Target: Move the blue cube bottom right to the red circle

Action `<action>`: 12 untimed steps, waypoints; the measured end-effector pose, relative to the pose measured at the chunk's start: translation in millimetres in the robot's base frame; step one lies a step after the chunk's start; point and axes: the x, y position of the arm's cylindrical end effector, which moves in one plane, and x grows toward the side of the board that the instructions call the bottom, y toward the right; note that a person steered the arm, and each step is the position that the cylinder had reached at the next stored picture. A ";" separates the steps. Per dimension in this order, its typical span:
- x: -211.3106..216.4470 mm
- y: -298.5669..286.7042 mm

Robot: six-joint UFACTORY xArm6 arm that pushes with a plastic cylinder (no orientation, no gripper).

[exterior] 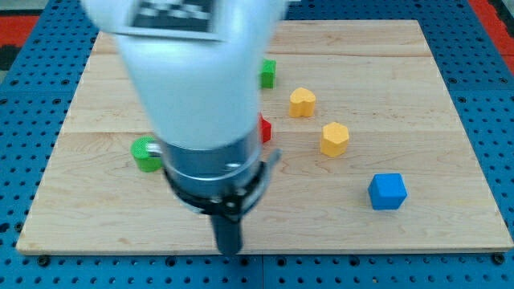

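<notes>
My tip sits near the board's bottom edge, well left of the blue cube. It touches nothing; there are no jaws, so nothing is held.

The blue cube lies at the view's lower right, apart from the other blocks. The red block is mostly hidden behind the arm — its shape can't be read.

Risks:
- An off-centre push would spin the cube away.
- The two yellow blocks stand near the path and could get knocked.
- The arm hides the target, so the final spot is uncertain.

The green blocks look safely clear.
</notes>
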 end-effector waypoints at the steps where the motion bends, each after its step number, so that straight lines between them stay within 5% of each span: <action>1: 0.4 107.6; 2: 0.3 225.6; 3: -20.9 255.8; 5: -107.6 192.5; 6: -78.8 218.8; 8: -78.0 106.8; 12: -76.0 -20.2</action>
